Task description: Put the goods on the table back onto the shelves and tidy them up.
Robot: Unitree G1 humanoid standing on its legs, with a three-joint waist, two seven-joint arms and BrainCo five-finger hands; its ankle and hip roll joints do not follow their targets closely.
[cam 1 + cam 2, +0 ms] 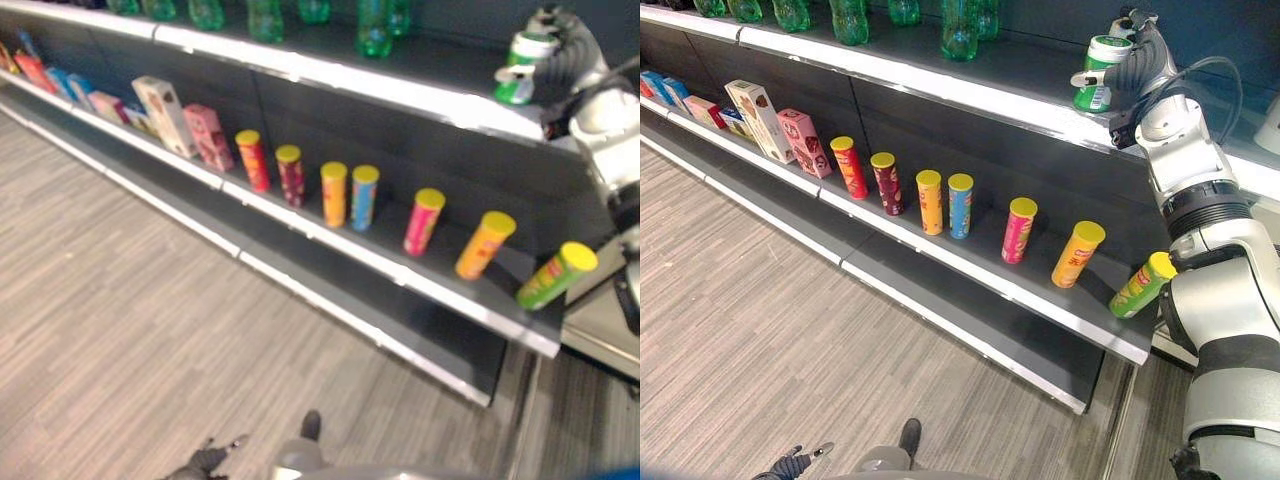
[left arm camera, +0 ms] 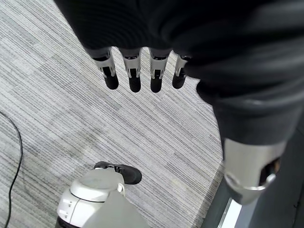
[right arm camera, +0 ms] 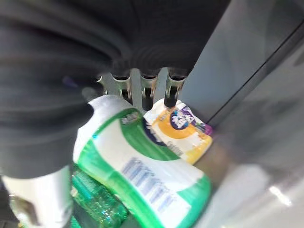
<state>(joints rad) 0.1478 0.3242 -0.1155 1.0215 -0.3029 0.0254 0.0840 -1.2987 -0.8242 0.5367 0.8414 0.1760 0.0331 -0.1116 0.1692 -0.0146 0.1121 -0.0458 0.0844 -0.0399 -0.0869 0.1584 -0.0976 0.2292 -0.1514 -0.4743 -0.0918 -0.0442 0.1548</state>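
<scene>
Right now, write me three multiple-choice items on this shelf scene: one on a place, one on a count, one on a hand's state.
1. Where is the green-and-white can?
A. top shelf
B. floor
C. middle shelf

2. How many yellow-lidded tubes stand on the middle shelf?
A. four
B. seven
C. ten

3. The right hand is:
A. open by the can
B. curled round the can
C. pressing a tube

Key: 1 A, it sits at the top shelf edge. 2 B, seven lids show in a row. 3 A, the fingers are spread by the can.
</scene>
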